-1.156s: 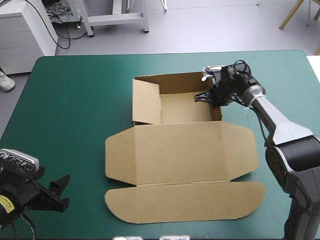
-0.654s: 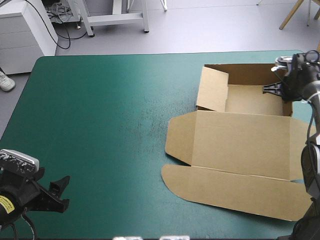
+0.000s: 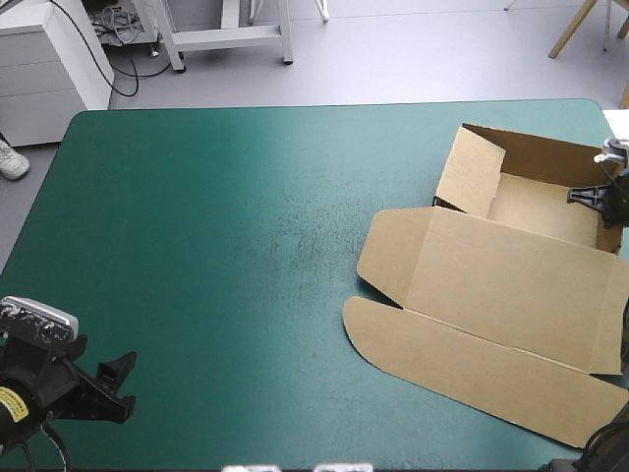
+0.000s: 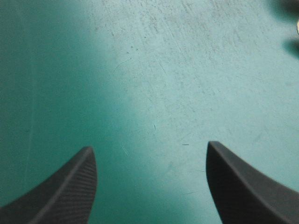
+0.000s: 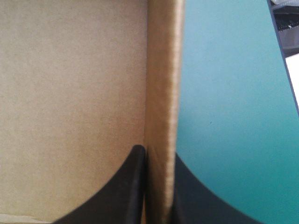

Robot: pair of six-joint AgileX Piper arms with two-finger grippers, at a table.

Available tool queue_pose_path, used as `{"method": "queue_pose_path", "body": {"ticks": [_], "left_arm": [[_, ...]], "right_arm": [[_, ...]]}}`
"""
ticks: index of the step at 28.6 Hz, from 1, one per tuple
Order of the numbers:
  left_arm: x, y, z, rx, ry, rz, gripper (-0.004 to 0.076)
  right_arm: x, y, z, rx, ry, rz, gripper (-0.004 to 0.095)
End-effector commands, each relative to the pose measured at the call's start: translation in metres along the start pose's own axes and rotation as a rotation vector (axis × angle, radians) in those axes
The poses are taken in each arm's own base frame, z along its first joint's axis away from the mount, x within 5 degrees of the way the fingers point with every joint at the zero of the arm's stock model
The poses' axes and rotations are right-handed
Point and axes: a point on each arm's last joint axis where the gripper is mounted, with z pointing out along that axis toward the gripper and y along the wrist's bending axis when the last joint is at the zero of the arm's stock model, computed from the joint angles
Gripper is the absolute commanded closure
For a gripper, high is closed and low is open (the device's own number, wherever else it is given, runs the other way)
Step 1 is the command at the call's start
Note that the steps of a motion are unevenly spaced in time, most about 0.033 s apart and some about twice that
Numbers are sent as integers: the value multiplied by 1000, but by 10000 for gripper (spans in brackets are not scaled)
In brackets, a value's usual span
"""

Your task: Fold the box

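Observation:
The brown box (image 3: 511,285) lies at the table's right side, turned a little. Its tray part has walls raised at the far end, and the lid and flaps lie flat toward the front. My right gripper (image 3: 597,194) is at the tray's right wall, by the table's right edge. In the right wrist view it (image 5: 158,151) is shut on that upright wall (image 5: 163,70), with the tray floor (image 5: 70,93) on one side and the cover on the other. My left gripper (image 3: 113,382) stands open at the front left corner, far from the box, and it (image 4: 149,147) holds nothing.
The teal-green cover (image 3: 216,246) stretches bare from the box to the left edge. The box's right flap reaches the table's right edge (image 3: 617,128). Under the left gripper the left wrist view shows only scuffed cover (image 4: 177,70).
My right gripper has pulled the box from the table's middle to the right side, and the box has turned slightly clockwise. The left arm has stayed in place.

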Motion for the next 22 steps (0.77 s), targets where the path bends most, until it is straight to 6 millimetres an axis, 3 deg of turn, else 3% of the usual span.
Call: {"method": "queue_pose_path", "body": {"ticks": [1, 3, 6, 9, 14, 18, 22], "left_arm": [[-9, 0, -4, 4, -67, 2, 252], [-9, 0, -4, 4, -67, 2, 252], [-8, 0, -4, 4, -63, 2, 252], [-8, 0, -3, 4, -59, 2, 252], [-10, 0, -4, 2, -80, 2, 252], [-12, 2, -4, -17, -107, 10, 252], [-16, 4, -4, -49, -142, 24, 252]], "right_arm": [[-7, -2, -27, -6, -109, -8, 616], [-7, -2, -26, -9, -105, 3, 435], [-6, -2, -32, -7, -112, 21, 260], [-6, -3, -49, -4, -164, 37, 269], [-2, 5, -97, -105, -297, 67, 332], [7, 26, -141, -236, -399, 27, 373], [25, 55, -190, -281, -519, -120, 400]]}}
